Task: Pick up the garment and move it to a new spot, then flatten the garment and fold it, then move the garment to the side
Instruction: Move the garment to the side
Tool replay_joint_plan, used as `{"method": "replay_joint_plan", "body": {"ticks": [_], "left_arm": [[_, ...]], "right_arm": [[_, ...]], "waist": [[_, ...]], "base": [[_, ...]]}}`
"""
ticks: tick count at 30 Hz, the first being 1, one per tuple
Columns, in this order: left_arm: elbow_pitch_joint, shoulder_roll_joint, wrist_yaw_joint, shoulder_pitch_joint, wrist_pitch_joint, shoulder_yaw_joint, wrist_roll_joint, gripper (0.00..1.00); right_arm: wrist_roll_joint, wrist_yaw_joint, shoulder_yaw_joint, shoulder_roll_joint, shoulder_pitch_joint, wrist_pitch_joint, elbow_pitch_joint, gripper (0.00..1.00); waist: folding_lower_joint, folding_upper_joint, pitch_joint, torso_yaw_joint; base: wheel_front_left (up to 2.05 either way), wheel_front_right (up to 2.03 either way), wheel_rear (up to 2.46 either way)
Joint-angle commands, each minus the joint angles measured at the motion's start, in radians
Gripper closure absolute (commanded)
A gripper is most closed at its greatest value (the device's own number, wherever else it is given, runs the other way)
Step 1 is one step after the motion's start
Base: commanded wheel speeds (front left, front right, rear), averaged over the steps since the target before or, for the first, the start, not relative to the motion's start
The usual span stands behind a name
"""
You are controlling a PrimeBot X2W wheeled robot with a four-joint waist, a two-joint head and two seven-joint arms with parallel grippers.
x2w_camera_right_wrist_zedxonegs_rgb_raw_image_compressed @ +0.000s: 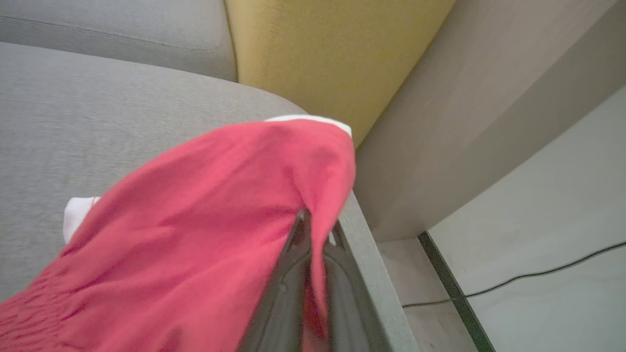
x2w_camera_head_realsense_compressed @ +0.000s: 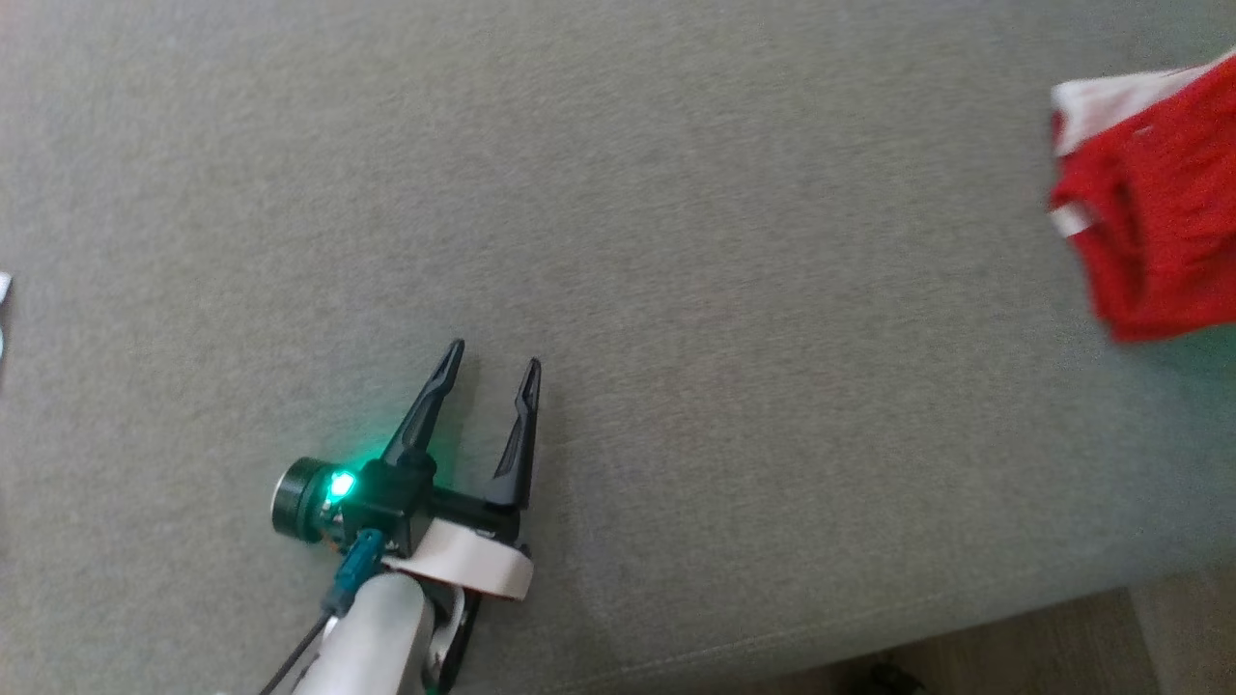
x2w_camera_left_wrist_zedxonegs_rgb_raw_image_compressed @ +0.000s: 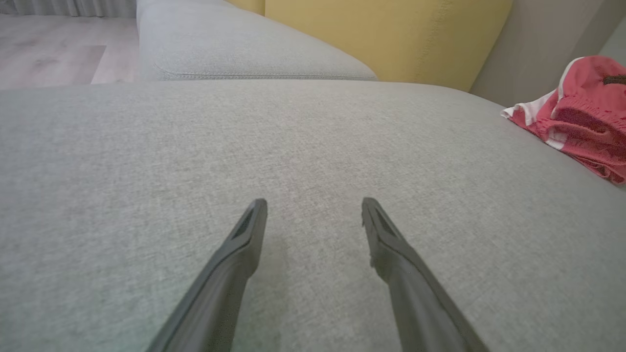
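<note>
The garment (x2w_camera_head_realsense_compressed: 1154,208) is red with white trim and sits bunched at the right edge of the grey cushion (x2w_camera_head_realsense_compressed: 676,241). In the right wrist view the red cloth (x2w_camera_right_wrist_zedxonegs_rgb_raw_image_compressed: 195,234) drapes over my right gripper (x2w_camera_right_wrist_zedxonegs_rgb_raw_image_compressed: 315,227), whose fingers are shut on a fold of it near the cushion's edge. The left wrist view has the garment (x2w_camera_left_wrist_zedxonegs_rgb_raw_image_compressed: 582,117) far off at the right. My left gripper (x2w_camera_head_realsense_compressed: 492,362) hovers low over bare cushion at the lower left, fingers open with nothing between them (x2w_camera_left_wrist_zedxonegs_rgb_raw_image_compressed: 313,205).
A yellow backrest cushion (x2w_camera_left_wrist_zedxonegs_rgb_raw_image_compressed: 391,39) and a second grey seat (x2w_camera_left_wrist_zedxonegs_rgb_raw_image_compressed: 234,49) lie beyond. The seat's front edge (x2w_camera_head_realsense_compressed: 869,627) runs along the bottom right, with floor below. A grey wall panel (x2w_camera_right_wrist_zedxonegs_rgb_raw_image_compressed: 464,122) and a floor cable (x2w_camera_right_wrist_zedxonegs_rgb_raw_image_compressed: 538,274) lie past the right side.
</note>
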Motion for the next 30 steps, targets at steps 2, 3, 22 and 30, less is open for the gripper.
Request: {"method": "replay_joint_plan", "body": {"ticks": [2,3,22,30], "left_arm": [[-0.033,0.003,-0.001,-0.027,-0.005,0.03,0.006,0.0],[-0.034,0.003,0.001,-0.028,-0.005,0.03,0.005,0.0],[-0.035,0.003,0.066,0.022,-0.005,0.129,-0.019,0.0],[-0.025,0.003,0.086,0.07,-0.005,0.189,-0.014,0.0]], "right_arm": [[-0.039,0.004,-0.029,-0.055,-0.031,-0.009,-0.006,1.0],[-0.053,0.004,-0.046,-0.061,-0.038,-0.009,0.001,1.0],[0.036,0.004,-0.071,0.336,0.21,-0.06,-0.474,0.0],[0.086,0.004,0.015,0.4,0.424,-0.06,-0.534,0.0]], "waist": [[-0.0002,0.0,0.027,0.028],[-0.0002,0.0,0.028,0.03],[-0.0002,0.0,-0.123,0.084],[-0.0002,0.0,-0.198,0.133]], "base": [[0.0,0.0,0.0],[0.0,0.0,0.0],[0.0,0.0,0.0],[0.0,0.0,0.0]]}}
